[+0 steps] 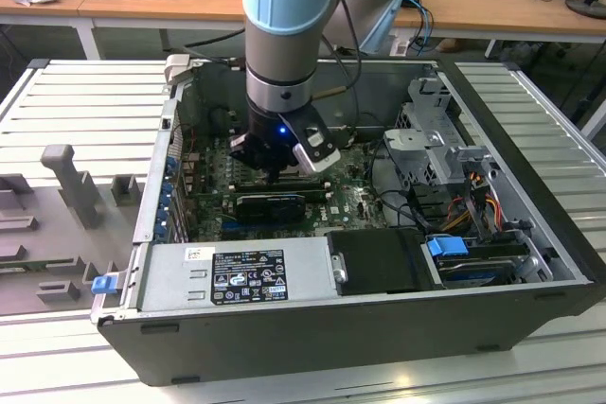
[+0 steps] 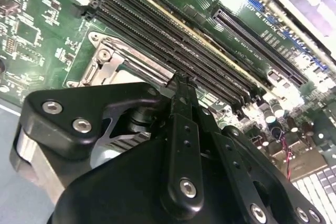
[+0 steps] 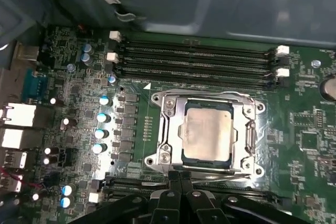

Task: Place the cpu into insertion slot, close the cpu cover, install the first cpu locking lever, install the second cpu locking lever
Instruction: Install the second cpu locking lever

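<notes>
In the first wrist view the cpu [image 3: 207, 135] lies flat in the insertion slot [image 3: 157, 98] on the green board, its pale metal face showing. The silver cpu cover [image 3: 247, 129] is folded down around it. One thin wire lever [image 3: 210, 96] runs along the socket's side by the memory slots. Another lever [image 3: 226, 177] runs along the opposite side. My gripper [image 3: 180, 176] is shut, with its black tips right at that lever's end. In the second wrist view the gripper [image 2: 181, 82] stands over the socket's corner [image 2: 105, 64]. In the exterior view the gripper [image 1: 273, 175] reaches down into the open case.
Long black memory slots [image 3: 199, 59] run beside the socket. Blue-topped capacitors [image 3: 102, 116] line its other side. The power supply [image 1: 237, 276], a drive cage [image 1: 436, 139] and loose cables [image 1: 473, 186] crowd the case. A grey fixture [image 1: 62, 177] stands at the exterior view's left.
</notes>
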You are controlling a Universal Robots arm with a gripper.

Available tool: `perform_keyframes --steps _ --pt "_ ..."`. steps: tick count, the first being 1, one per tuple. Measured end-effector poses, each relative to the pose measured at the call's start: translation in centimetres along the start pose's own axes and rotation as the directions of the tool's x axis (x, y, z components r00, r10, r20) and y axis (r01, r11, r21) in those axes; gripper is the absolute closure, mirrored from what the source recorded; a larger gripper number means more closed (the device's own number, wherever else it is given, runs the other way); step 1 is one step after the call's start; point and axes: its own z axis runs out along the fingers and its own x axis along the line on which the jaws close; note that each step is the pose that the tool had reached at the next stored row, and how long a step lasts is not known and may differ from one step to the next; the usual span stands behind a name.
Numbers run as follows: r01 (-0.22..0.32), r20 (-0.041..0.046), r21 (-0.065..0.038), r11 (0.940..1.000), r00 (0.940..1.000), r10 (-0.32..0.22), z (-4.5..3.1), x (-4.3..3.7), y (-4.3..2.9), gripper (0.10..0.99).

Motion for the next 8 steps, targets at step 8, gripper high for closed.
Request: perform_keyframes --steps 8 --pt "0.011 0.0052 -0.074 0.9972 0.9999 -0.011 0.22 1.25 -0.91 0.98"
